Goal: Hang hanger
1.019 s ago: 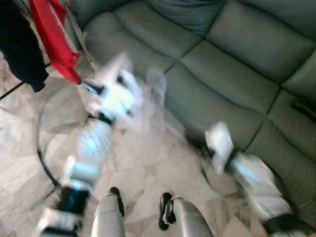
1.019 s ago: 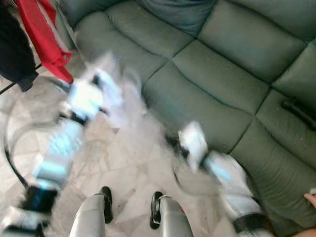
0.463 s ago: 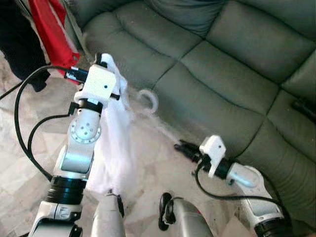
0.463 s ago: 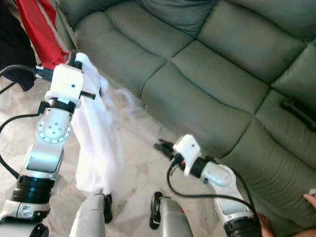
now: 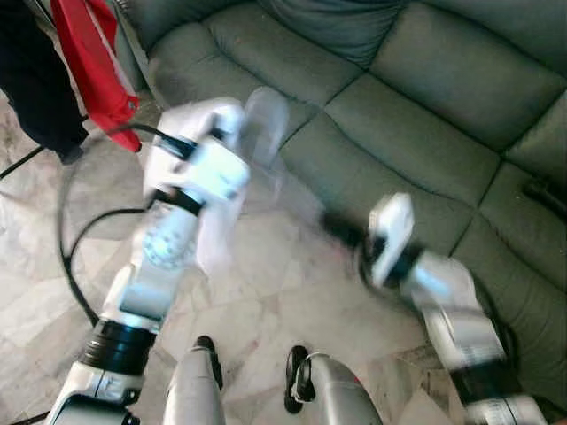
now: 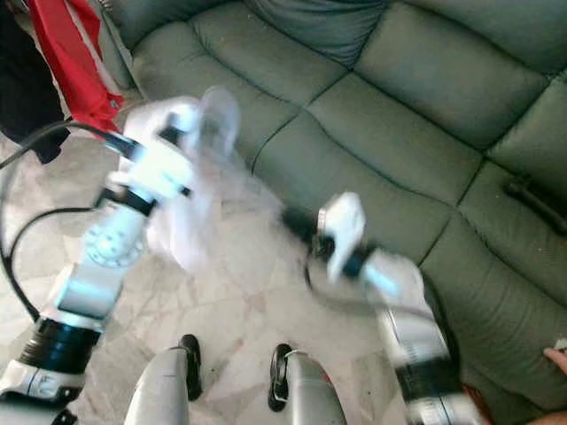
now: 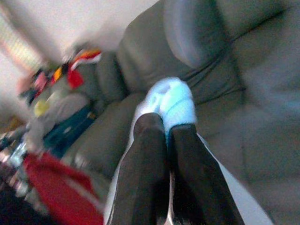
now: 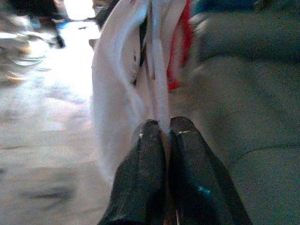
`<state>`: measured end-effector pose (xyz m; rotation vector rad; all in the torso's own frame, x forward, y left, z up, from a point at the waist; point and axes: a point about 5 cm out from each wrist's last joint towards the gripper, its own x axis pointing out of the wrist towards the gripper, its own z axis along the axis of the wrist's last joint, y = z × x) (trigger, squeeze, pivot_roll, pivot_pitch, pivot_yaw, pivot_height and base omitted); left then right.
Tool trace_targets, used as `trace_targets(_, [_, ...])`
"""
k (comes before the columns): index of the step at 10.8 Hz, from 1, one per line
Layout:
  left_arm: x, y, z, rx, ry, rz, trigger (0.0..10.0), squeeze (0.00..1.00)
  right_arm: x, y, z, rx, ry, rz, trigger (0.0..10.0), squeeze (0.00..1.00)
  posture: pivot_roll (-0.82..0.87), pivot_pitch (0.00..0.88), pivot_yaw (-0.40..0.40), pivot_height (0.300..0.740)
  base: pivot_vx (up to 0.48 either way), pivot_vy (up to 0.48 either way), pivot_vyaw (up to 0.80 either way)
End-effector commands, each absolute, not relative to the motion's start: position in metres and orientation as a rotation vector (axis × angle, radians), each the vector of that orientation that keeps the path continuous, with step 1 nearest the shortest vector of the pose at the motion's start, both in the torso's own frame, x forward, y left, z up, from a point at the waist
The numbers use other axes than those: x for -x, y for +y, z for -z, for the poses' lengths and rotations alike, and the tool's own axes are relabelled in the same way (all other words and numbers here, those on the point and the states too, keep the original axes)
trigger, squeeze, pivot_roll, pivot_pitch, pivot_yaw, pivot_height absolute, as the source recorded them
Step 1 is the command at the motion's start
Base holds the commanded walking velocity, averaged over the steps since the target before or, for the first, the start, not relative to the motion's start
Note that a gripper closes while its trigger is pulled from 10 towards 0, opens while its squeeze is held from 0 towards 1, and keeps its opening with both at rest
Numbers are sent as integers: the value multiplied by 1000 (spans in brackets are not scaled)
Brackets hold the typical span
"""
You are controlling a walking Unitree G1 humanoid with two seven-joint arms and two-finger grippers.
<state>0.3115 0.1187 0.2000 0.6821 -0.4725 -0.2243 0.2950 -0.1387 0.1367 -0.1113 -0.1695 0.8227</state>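
Before the padded green sofa (image 5: 399, 106), the left gripper pinches a sheer white garment (image 8: 117, 89), the right one a clear plastic hanger.

Pale marble-patterned floor (image 5: 266, 283) with grey veining, laid in large tiles, running up to the foot of a dark green sofa (image 5: 416, 97). Sofa standing directly on the floor, along its far and right edges, cushions deeply seamed. Near the sofa's left end, a thin black leg or rod (image 5: 19, 164) slanting down to the tiles. A black cable (image 5: 71, 266) looping above the floor beside it; contact unclear through the blur.
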Motion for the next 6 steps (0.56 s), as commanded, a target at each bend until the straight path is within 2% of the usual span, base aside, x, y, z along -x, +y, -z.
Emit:
trace_targets(1, [-303,108,-206,-690,-537,297,10000,0,-304,-151,-142,119,-237,-664,10000,0,53,238,-84,740,0,0,0])
trace_targets(3, [-289,90,-200,-680,-559,450,10000,0,-316,-159,-156,33,-296,-509,10000,0,58,243,-88,740,0,0,0])
trace_targets(6, [-273,68,-192,-659,-582,648,10000,0,-321,-160,-156,36,-291,-483,10000,0,46,248,-92,740,0,0,0])
